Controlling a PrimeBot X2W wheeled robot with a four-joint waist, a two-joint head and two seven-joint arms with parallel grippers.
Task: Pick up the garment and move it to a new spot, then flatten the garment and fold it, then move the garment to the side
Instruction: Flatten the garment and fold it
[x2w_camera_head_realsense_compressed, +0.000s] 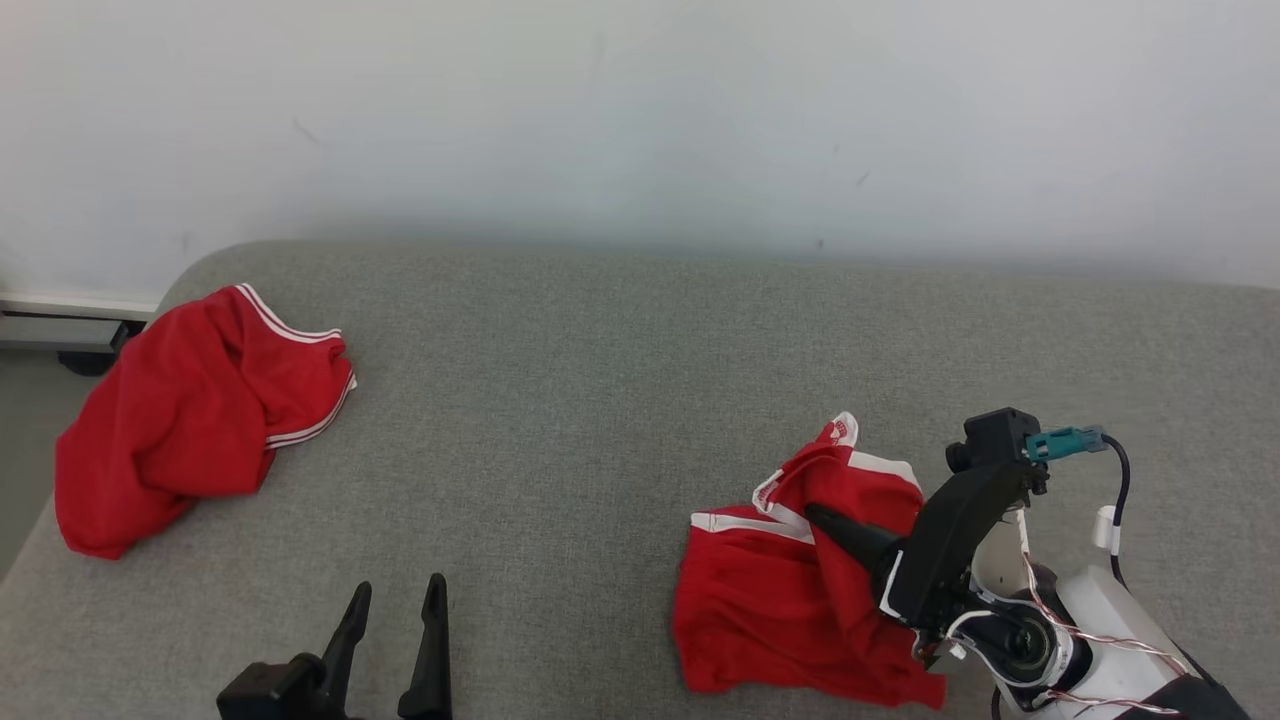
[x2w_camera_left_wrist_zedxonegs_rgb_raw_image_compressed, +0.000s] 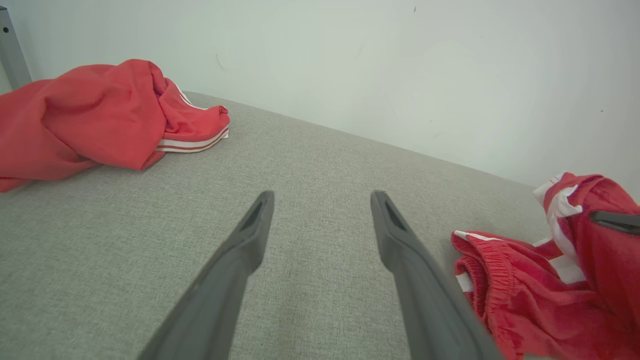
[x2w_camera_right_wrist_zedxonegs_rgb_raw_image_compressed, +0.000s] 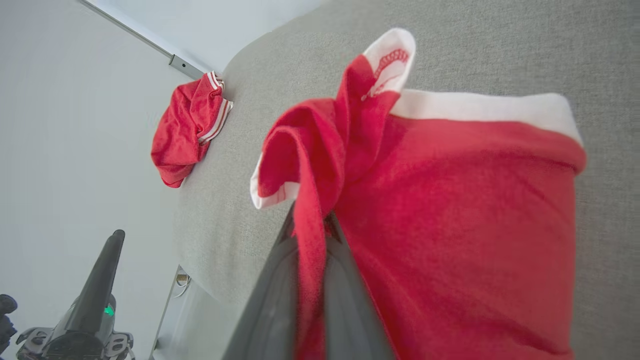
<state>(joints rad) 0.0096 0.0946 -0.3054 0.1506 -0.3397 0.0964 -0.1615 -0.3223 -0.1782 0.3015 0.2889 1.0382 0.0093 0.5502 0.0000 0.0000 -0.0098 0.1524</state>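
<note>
Head view: pinches a raised fold of the garment (x2w_camera_head_realsense_compressed: 760, 610) in the right gripper (x2w_camera_head_realsense_compressed: 815, 515); holds the left gripper (x2w_camera_head_realsense_compressed: 398, 590) wide, empty, well apart leftward.

A crumpled red white-striped cloth (x2w_camera_head_realsense_compressed: 170, 440) lies on what seems a grey mattress (x2w_camera_head_realsense_compressed: 560, 400).

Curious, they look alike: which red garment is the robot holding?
The red shorts on its right, a fold pinched in the right pincer; the other red garment lies untouched at the far left.
</note>
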